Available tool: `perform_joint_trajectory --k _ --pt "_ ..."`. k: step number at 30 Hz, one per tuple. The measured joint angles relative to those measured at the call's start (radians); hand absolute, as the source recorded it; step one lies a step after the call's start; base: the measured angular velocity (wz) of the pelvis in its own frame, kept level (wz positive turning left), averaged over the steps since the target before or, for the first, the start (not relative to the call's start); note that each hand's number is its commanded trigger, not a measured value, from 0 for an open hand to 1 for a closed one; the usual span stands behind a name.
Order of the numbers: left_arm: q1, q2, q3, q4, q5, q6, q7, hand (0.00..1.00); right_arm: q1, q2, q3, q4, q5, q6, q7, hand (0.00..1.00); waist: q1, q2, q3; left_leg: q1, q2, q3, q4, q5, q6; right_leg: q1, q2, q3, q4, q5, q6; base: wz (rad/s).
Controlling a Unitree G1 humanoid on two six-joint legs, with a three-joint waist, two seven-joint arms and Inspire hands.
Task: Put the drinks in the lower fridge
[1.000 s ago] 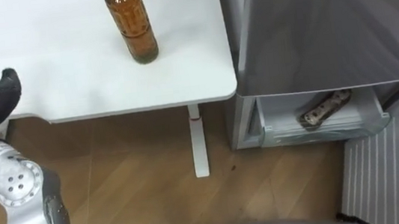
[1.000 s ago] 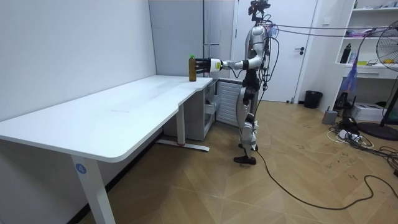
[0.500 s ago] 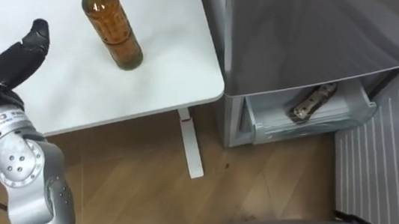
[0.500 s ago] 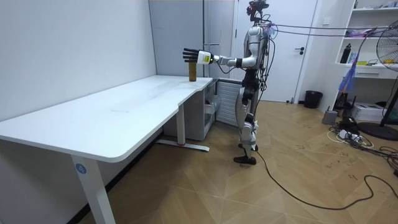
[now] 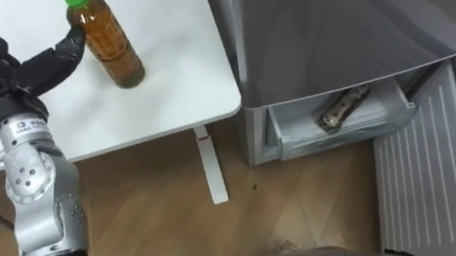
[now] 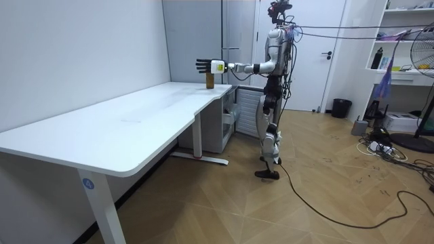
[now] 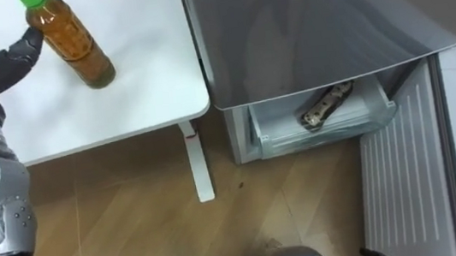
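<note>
Position: the robot stands at the end of the white table (image 5: 181,90) next to the fridge (image 5: 328,22), with its left arm stretched out over the tabletop.

Left hand (image 5: 11,71): fingers spread apart and straight, holding nothing. The palm faces the tea bottle (image 5: 112,51). The thumb tip lies just beside the bottle's shoulder, below the green cap; contact cannot be confirmed.

Task item: the tea bottle stands upright on the table, toward the corner nearest the fridge, set back from both the near edge and the right edge. It is not yet grasped.

Destination: the lower drawer (image 5: 345,132) is pulled out beneath the fridge body, and the door (image 5: 427,174) is swung open on the robot's right. One lying bottle (image 5: 342,108) already rests on its side in the drawer, with free room beside it.

Assessment: the step in hand is the grasp, and the task appears roughly half done. The hand sits high against the bottle, close to the neck. A sound grasp calls for the palm to drop to the bottle's wide middle, fingers passing behind it and thumb in front, before closing. Closing at the neck would likely tip a tall, narrow bottle. The push should be kept gentle, since the right edge is near. After the lift, the bottle should clear the table corner before it is lowered to the drawer.
</note>
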Motion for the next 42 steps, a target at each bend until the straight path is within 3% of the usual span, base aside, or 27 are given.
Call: perform_joint_trajectory --k 8,11,16,24,29,35,39,42 --pt "-0.036 0.007 0.002 0.081 -0.026 0.055 -0.031 0.00 0.003 0.001 0.000 -0.006 -0.102 0.063 -0.024 0.00 -0.001 -0.018 -0.0092 0.004 0.000 0.000 0.005 0.000 0.000 -0.003 0.001 0.011 0.013 0.000 0.000 -0.01" --pt "-0.038 0.015 0.001 0.089 -0.040 0.063 -0.032 0.00 0.003 0.001 0.001 -0.006 -0.129 0.079 -0.033 0.00 -0.003 -0.018 -0.0084 0.012 0.000 -0.003 0.005 -0.001 0.001 -0.003 0.003 0.021 0.014 -0.001 0.001 -0.07" --pt "-0.081 0.052 0.004 0.159 -0.109 0.082 -0.030 0.00 0.023 0.001 0.002 -0.005 -0.128 0.106 -0.029 0.00 -0.013 -0.014 -0.0081 0.016 0.002 -0.003 0.003 -0.001 0.001 -0.002 0.006 0.025 0.027 -0.001 0.000 0.00" --pt "-0.088 0.055 0.009 0.199 -0.161 0.110 -0.031 0.00 0.042 0.000 0.001 -0.001 -0.160 0.140 0.019 0.00 -0.019 -0.002 -0.0053 0.016 0.003 0.004 0.000 -0.001 0.001 -0.005 0.008 0.028 0.026 -0.001 0.000 0.00" --pt "-0.091 0.063 0.009 0.216 -0.198 0.120 -0.032 0.00 0.040 0.000 0.001 -0.006 -0.183 0.143 0.035 0.00 -0.021 0.005 -0.0063 0.017 0.004 0.006 0.000 -0.002 0.000 -0.007 0.010 0.037 0.026 0.000 -0.001 -0.02" --pt "-0.163 0.082 0.007 0.304 -0.196 0.135 -0.035 0.00 0.038 -0.002 0.001 -0.009 -0.219 0.151 0.034 0.00 -0.023 0.020 -0.0076 0.017 0.005 0.011 0.001 -0.003 0.000 -0.009 0.012 0.047 0.027 0.001 -0.002 -0.02" --pt "-0.181 0.083 0.001 0.342 -0.196 0.139 -0.073 0.00 0.035 -0.004 0.001 -0.010 -0.235 0.147 0.026 0.00 -0.041 0.030 -0.0121 0.019 0.005 0.011 0.001 -0.002 0.000 -0.007 0.012 0.048 0.028 0.001 -0.002 0.00" --pt "-0.182 0.084 0.001 0.355 -0.197 0.140 -0.096 0.00 0.027 -0.004 0.000 -0.009 -0.235 0.142 0.017 0.00 -0.050 0.034 -0.0101 0.021 0.005 0.013 0.001 -0.002 0.000 -0.008 0.012 0.052 0.028 0.001 -0.002 -0.03"
